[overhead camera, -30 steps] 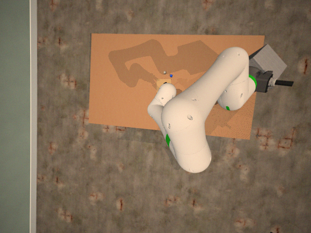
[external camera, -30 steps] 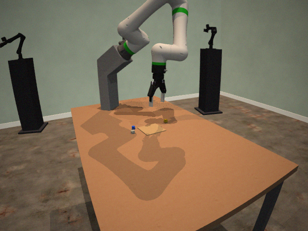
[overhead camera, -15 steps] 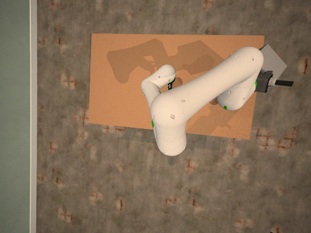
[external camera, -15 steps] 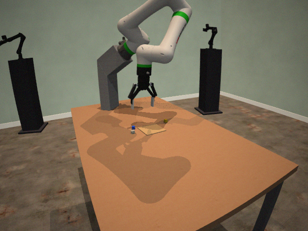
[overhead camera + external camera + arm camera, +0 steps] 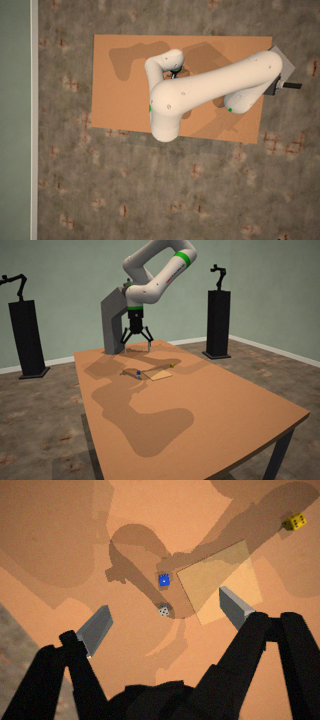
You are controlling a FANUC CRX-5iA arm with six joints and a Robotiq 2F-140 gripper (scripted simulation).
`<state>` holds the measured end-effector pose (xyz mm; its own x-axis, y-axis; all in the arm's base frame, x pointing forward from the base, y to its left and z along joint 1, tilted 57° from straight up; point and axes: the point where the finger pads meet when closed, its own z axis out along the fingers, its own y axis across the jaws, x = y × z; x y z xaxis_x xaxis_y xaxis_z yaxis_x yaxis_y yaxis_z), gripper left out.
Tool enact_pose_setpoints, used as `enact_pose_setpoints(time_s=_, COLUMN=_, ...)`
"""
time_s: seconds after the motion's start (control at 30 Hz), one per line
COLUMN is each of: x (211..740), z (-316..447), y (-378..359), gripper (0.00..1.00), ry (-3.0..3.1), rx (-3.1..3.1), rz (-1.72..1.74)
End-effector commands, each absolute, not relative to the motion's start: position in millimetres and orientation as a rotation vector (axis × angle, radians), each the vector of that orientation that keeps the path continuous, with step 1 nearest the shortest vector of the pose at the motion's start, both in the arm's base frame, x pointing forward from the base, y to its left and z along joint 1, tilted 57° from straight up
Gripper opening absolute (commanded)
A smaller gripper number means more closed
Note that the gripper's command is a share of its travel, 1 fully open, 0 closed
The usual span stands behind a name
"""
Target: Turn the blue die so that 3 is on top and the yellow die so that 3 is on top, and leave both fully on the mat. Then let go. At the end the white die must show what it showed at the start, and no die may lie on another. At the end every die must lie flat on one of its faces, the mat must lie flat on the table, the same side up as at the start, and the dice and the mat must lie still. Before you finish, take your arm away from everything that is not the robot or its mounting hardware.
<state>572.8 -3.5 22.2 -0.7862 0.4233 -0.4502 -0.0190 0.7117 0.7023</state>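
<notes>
The blue die [image 5: 176, 77] [image 5: 138, 372] [image 5: 164, 580] lies on the table just off the mat; the face toward the wrist camera seems to show one pip. The white die [image 5: 169, 74] [image 5: 138, 377] [image 5: 164, 611] lies near it, off the mat, apparently with 5 up. The yellow die [image 5: 172, 365] [image 5: 295, 522] lies off the mat's other side; a many-pipped face shows, seemingly 6. The pale mat [image 5: 161, 374] [image 5: 207, 595] lies flat with no die on it. My gripper [image 5: 137, 353] [image 5: 162, 605] is open and empty, pointing down, well above the blue and white dice.
The tabletop [image 5: 118, 103] [image 5: 219, 407] carries broad arm shadows. The arm [image 5: 214, 80] hides the mat and yellow die in the top view. The grey robot pedestal [image 5: 111, 325] stands at the table's far end. Two black stands [image 5: 28, 338] [image 5: 218, 322] are beyond the table.
</notes>
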Motion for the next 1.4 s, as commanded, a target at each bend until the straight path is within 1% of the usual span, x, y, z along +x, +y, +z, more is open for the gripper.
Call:
enact_pose_setpoints(time_s=0.0, x=572.8, z=21.9, y=-3.9, gripper=1.0, ry=2.311, rx=0.307, rz=0.959)
enact_pose_setpoints(time_s=0.37, x=573.4, z=21.5, y=-3.4, gripper=1.0, ry=2.308, rx=0.264, rz=0.941)
enact_pose_setpoints(time_s=0.5, x=576.5, z=19.6, y=-0.5, gripper=1.0, ry=2.286, rx=0.042, rz=0.845)
enact_pose_setpoints(time_s=0.87, x=581.7, z=16.2, y=4.5, gripper=1.0, ry=2.208, rx=-0.334, rz=0.666)
enact_pose_setpoints(time_s=0.97, x=581.9, z=16.1, y=4.7, gripper=1.0, ry=2.204, rx=-0.349, rz=0.659)
enact_pose_setpoints(time_s=1.0, x=583.5, z=15.0, y=6.3, gripper=1.0, ry=2.17, rx=-0.458, rz=0.603)
enact_pose_setpoints(time_s=1.37, x=588.2, z=11.8, y=11.1, gripper=1.0, ry=2.043, rx=-0.779, rz=0.429)
